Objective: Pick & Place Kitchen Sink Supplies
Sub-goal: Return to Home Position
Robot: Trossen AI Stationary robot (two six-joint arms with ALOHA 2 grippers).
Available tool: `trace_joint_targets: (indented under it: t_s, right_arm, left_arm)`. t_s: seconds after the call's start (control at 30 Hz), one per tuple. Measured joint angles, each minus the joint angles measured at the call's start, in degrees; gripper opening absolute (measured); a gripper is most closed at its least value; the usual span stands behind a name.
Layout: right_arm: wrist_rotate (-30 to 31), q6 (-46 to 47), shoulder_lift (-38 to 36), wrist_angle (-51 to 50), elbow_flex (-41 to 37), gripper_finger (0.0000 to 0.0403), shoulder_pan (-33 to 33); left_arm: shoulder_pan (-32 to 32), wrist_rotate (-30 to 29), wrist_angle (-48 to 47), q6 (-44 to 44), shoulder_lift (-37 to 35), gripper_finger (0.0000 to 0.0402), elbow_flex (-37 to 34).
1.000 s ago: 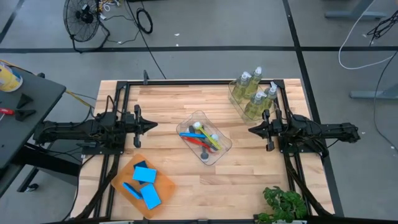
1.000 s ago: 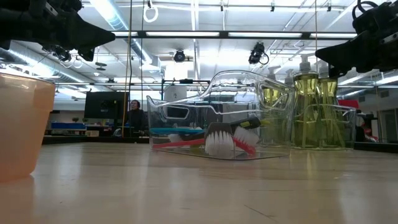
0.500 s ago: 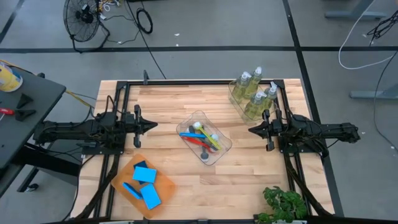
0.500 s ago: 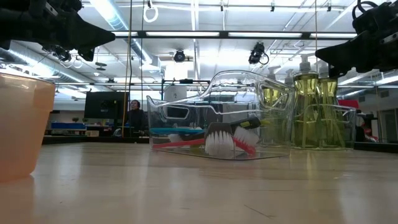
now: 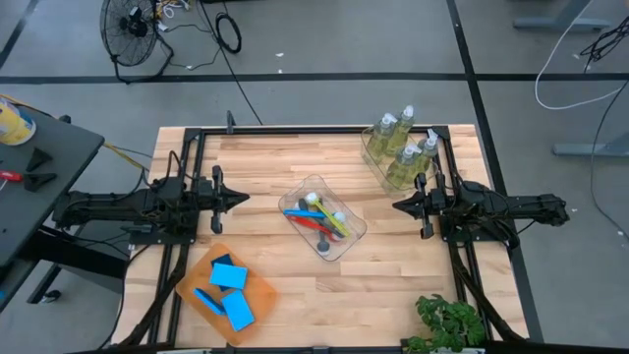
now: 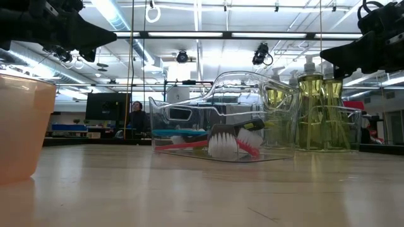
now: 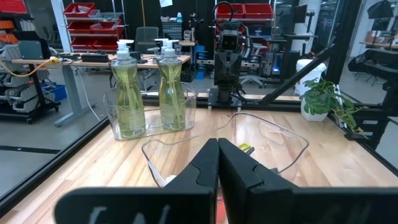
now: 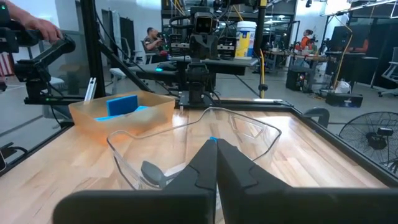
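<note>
Several thin brushes (image 5: 319,216) lie in a clear tub (image 5: 324,218) at the table's middle; their heads (image 6: 227,142) show in the low view. Soap bottles (image 5: 403,147) stand in another clear tub at the far right. Blue sponges (image 5: 231,290) lie in the orange tray (image 5: 257,293) at the near left. My left gripper (image 5: 244,199) is shut and hangs level at the left, above the table. My right gripper (image 5: 396,206) is shut and level at the right. Both point at the middle tub and hold nothing.
A potted plant (image 5: 450,323) stands at the table's near right corner. A black frame (image 5: 324,129) runs along the table's edges. Bare wood lies between the middle tub and each gripper. People show in the room beyond the table.
</note>
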Motion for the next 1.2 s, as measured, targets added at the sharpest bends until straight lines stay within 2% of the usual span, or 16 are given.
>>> trace_joint_targets:
  t_s: [0.37, 0.6, 0.97, 1.2]
  right_arm:
    - [0.0, 0.0, 0.0, 0.0, 0.0, 0.0008, 0.0]
    - [0.0, 0.0, 0.0, 0.0, 0.0, 0.0008, 0.0]
    - [0.0, 0.0, 0.0, 0.0, 0.0, 0.0008, 0.0]
    - [0.0, 0.0, 0.0, 0.0, 0.0, 0.0008, 0.0]
  left_arm:
    - [0.0, 0.3, 0.0, -0.5, -0.5, 0.0014, 0.0]
    - [0.0, 0.3, 5.7, -1.9, -0.5, 0.0014, -4.1]
    - [0.6, -2.1, 5.4, 0.0, -8.1, 0.0014, -10.6]
    - [0.8, -2.9, -1.9, -1.5, -13.9, 0.0014, -10.9]
